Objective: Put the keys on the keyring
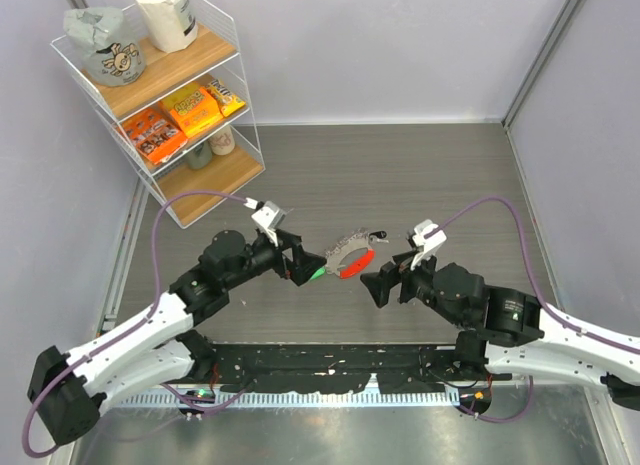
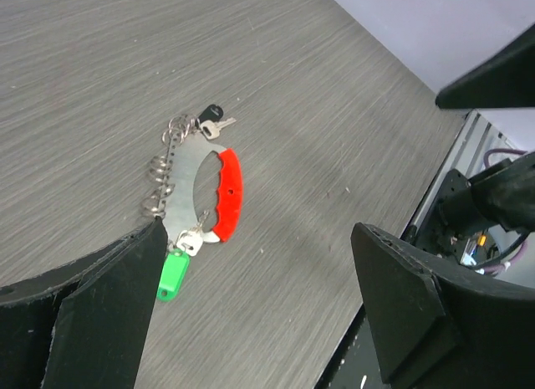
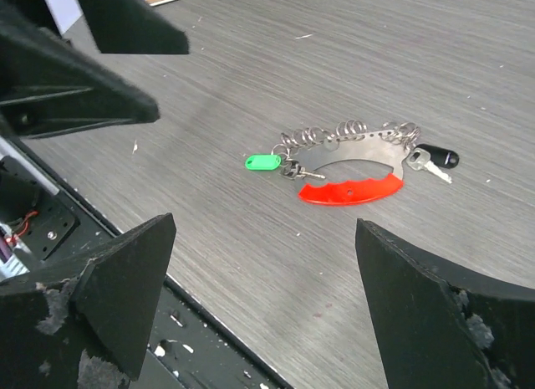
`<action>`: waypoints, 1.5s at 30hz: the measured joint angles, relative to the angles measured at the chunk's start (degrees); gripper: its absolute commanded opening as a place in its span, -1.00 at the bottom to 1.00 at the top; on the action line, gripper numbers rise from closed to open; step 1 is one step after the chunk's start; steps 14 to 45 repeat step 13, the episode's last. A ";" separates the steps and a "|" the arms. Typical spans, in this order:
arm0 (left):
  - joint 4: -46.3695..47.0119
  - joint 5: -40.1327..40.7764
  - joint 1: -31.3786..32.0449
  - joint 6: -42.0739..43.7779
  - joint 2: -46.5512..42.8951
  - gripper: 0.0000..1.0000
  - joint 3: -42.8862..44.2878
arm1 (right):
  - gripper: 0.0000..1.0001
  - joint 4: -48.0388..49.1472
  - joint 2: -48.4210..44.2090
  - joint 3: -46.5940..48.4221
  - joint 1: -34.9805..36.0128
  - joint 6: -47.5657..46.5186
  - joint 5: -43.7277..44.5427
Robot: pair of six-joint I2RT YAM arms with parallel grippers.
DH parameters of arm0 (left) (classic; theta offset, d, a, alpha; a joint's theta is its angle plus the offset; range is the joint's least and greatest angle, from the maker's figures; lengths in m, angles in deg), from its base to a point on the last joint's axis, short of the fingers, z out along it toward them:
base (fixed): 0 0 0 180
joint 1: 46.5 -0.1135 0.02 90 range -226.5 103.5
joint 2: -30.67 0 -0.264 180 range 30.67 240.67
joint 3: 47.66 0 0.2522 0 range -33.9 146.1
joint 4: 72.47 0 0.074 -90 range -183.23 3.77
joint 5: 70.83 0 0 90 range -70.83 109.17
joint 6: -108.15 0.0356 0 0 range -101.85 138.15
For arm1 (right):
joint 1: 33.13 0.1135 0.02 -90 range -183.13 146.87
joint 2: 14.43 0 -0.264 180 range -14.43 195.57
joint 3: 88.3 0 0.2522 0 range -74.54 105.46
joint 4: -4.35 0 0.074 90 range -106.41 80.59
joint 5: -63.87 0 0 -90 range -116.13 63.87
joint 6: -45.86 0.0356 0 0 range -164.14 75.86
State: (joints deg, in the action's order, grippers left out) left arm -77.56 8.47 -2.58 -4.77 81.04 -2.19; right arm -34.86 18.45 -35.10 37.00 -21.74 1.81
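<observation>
Grey wood-grain table [image 1: 400, 175] fills my overhead view, and the keyring [image 1: 350, 257] lies flat on it near the middle, between my two arms. My left claw [image 1: 305, 265] sits just beside the ring's left end, where the green key [image 1: 316, 273] shows, and my right claw [image 1: 375, 285] is near the ring's lower right. The black key [image 1: 378, 234] is at the ring's far right end. A wire shelf [image 1: 160, 95] of snacks stands in the far left corner, well apart from all this. On the left wrist camera, the left claw [image 2: 257, 238] stands wide open with nothing between its fingers. The keyring [image 2: 205, 184] lies on the table ahead of them, its red arc [image 2: 228, 192] on the right side, the green key [image 2: 172, 273] touching the near end just beside the left finger, and the black key [image 2: 211, 111] at the far end. On the right wrist camera, the right claw [image 3: 266, 226] is also spread wide and grips nothing. The keyring [image 3: 351, 146] rests beyond the fingers with its red arc nearest me, the green key [image 3: 262, 162] at its left end and the black key [image 3: 439, 157] at its right. Both keys touch the ring; I cannot tell whether they are fully threaded on.
</observation>
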 measured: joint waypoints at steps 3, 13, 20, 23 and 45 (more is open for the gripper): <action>-4.04 0.48 0.00 1.44 -3.93 0.99 0.00 | 0.91 -0.59 2.84 2.38 0.00 -0.42 2.10; -11.28 1.31 0.00 3.04 -14.67 0.99 -1.62 | 0.91 -2.54 7.06 6.34 0.00 -1.09 9.57; -11.28 1.31 0.00 3.04 -14.67 0.99 -1.62 | 0.91 -2.54 7.06 6.34 0.00 -1.09 9.57; -11.28 1.31 0.00 3.04 -14.67 0.99 -1.62 | 0.91 -2.54 7.06 6.34 0.00 -1.09 9.57; -11.28 1.31 0.00 3.04 -14.67 0.99 -1.62 | 0.91 -2.54 7.06 6.34 0.00 -1.09 9.57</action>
